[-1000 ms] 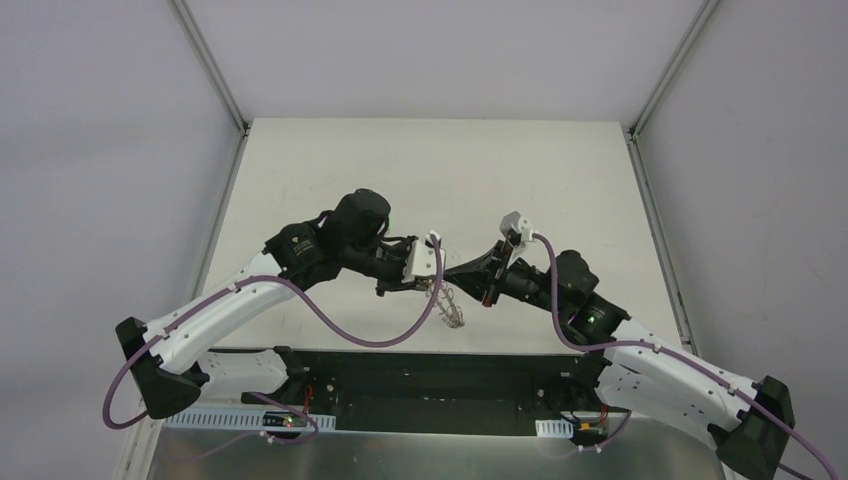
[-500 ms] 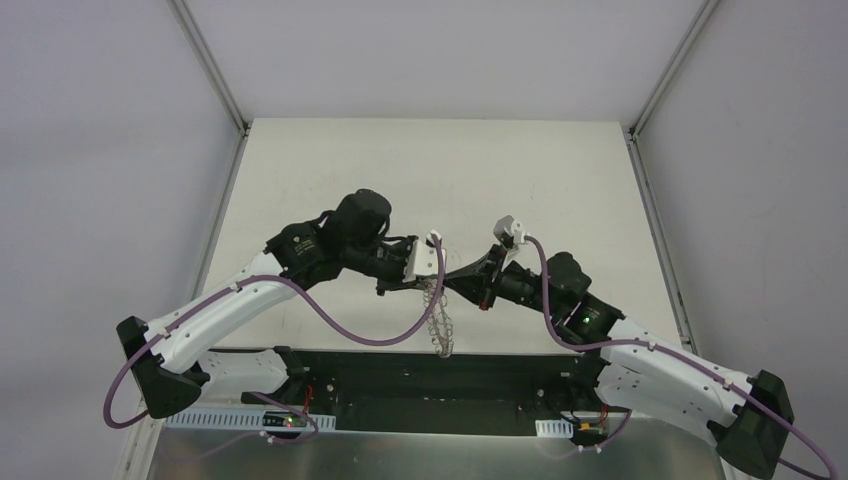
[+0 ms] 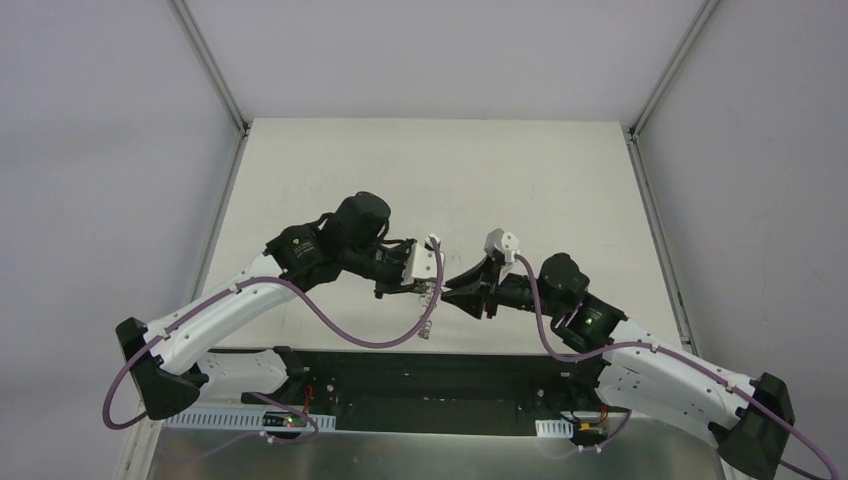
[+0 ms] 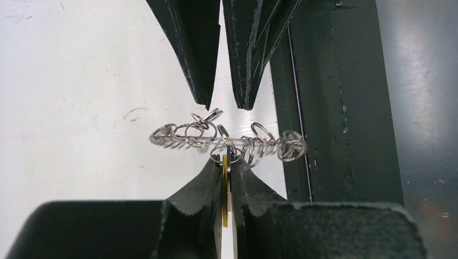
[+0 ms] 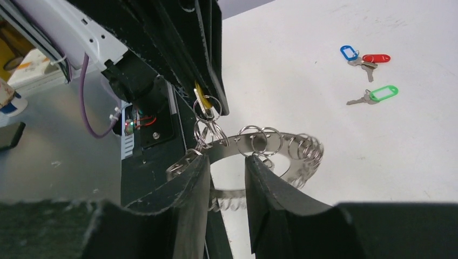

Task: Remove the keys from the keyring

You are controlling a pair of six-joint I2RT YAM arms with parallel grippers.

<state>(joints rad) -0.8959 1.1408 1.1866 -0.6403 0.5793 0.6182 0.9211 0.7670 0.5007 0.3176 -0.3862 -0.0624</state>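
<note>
Left wrist view has my left gripper [image 4: 224, 162] pressed together on the small yellow-tagged metal key [image 4: 224, 189]. The large flat silver keyring [image 4: 227, 141], frilled with small wire loops, hangs edge-on from that key's little split loop, just past my left fingertips and in the air above the white table [image 4: 81, 65]. I judge the keyring light, stiff and slick. It looks free to swing and twist on that single link, with its loose loops sliding along the band. The place to take it is therefore the bare flat band right beside the key's loop, not the springy wire. My right gripper [image 5: 227, 157] faces the left one from the other side of the keyring, fingers apart and holding nothing, tips just short of the band. Both forearms reach inward, wrists meeting nose to nose at the keyring. Well beyond the keyring, the blue-tagged key [image 5: 348, 52], red-tagged key [image 5: 375, 58] and green-tagged key [image 5: 384, 93] lie off it on the table.
</note>
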